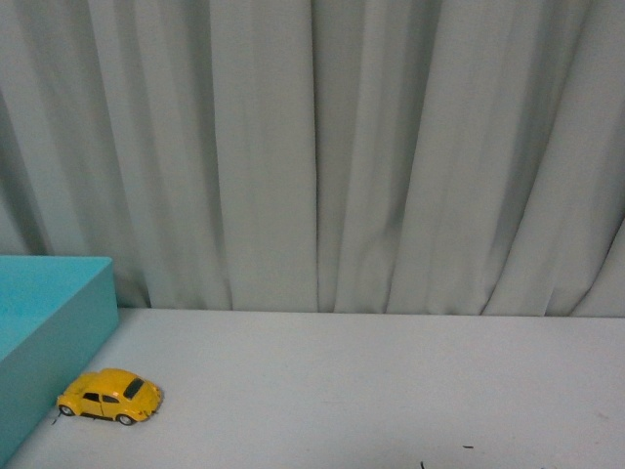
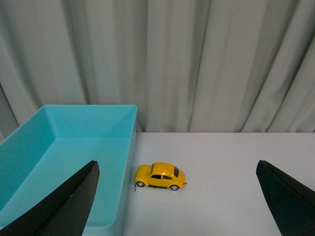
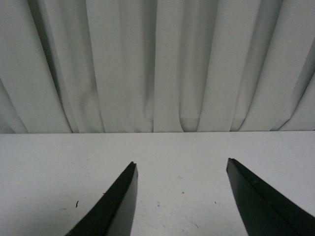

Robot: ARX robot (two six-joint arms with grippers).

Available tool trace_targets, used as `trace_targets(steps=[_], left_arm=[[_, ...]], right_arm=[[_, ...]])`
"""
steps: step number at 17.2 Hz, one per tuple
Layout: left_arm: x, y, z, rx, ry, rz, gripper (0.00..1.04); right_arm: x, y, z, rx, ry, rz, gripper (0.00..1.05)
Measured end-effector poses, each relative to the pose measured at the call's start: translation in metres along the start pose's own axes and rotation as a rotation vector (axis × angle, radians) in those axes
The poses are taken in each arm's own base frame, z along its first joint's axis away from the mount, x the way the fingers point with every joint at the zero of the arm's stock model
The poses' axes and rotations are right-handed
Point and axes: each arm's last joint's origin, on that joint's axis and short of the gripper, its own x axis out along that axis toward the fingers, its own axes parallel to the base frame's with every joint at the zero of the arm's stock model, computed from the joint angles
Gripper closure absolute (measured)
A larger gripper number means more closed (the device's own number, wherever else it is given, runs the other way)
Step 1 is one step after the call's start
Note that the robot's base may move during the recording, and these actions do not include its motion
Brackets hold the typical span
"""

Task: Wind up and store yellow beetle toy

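The yellow beetle toy (image 1: 109, 395) stands on its wheels on the white table at the near left, its nose against the side of a turquoise box (image 1: 49, 322). It also shows in the left wrist view (image 2: 160, 176), beside the box's wall (image 2: 129, 162). My left gripper (image 2: 177, 169) is open and empty, its black fingers (image 2: 74, 201) wide apart, well short of the car. My right gripper (image 3: 181, 167) is open and empty over bare table. Neither arm shows in the front view.
The white table (image 1: 391, 391) runs back to a grey pleated curtain (image 1: 312, 147). The turquoise box is open-topped with nothing visible inside, and takes the left edge. A few small dark specks (image 3: 77, 203) lie on the table.
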Motion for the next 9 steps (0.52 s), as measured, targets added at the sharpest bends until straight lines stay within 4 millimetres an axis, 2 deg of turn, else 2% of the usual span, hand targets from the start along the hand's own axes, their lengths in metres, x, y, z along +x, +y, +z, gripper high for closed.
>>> trace_targets(steps=[2,4,7,9], left_arm=[[0.0000,0.0000,0.0000,0.000,0.000,0.000,0.07],[0.0000,0.0000,0.0000,0.000,0.000,0.000,0.07],[0.0000,0.0000,0.0000,0.000,0.000,0.000,0.07],[0.0003,-0.0001,0.0009,-0.109,0.304,0.027,0.07]], right_arm=[[0.0000,0.0000,0.0000,0.000,0.000,0.000,0.22],[0.0000,0.0000,0.0000,0.000,0.000,0.000,0.06],[0.0000,0.0000,0.0000,0.000,0.000,0.000,0.07],[0.0000,0.0000,0.0000,0.000,0.000,0.000,0.07]])
